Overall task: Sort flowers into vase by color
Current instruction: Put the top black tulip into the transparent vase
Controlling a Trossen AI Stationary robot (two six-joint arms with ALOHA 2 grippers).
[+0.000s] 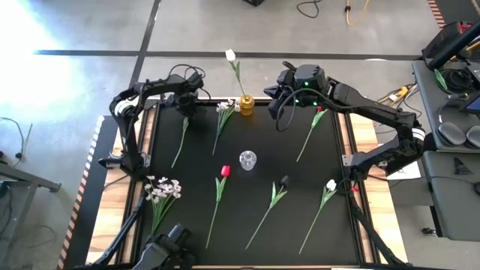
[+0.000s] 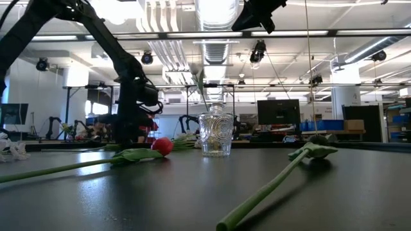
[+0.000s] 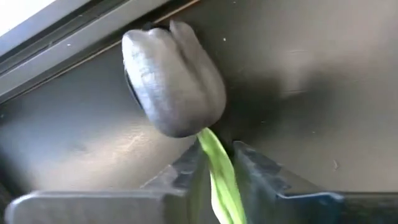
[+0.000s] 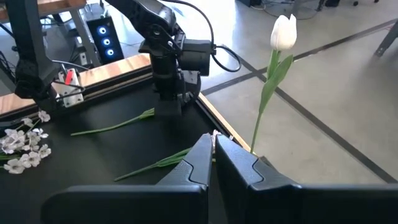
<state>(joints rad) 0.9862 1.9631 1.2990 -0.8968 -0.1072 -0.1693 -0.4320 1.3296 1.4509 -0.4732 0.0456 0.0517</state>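
Left gripper (image 3: 214,171) sits at the mat's far-left corner, fingers closing around the stem just below a dark tulip (image 3: 174,84); whether they grip it yet, I cannot tell. Right gripper (image 4: 213,152) is pressed shut, empty, beside the yellow vase (image 1: 246,105) holding a white tulip (image 4: 283,32). Stem looks light, thin and floppy; holding near the head seems steadier. The mat edge is close; open room lies toward the centre.

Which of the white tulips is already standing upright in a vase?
The white tulip at the table's far edge: its stem stands in the yellow vase. The other white tulip lies flat on the black mat near the right side.
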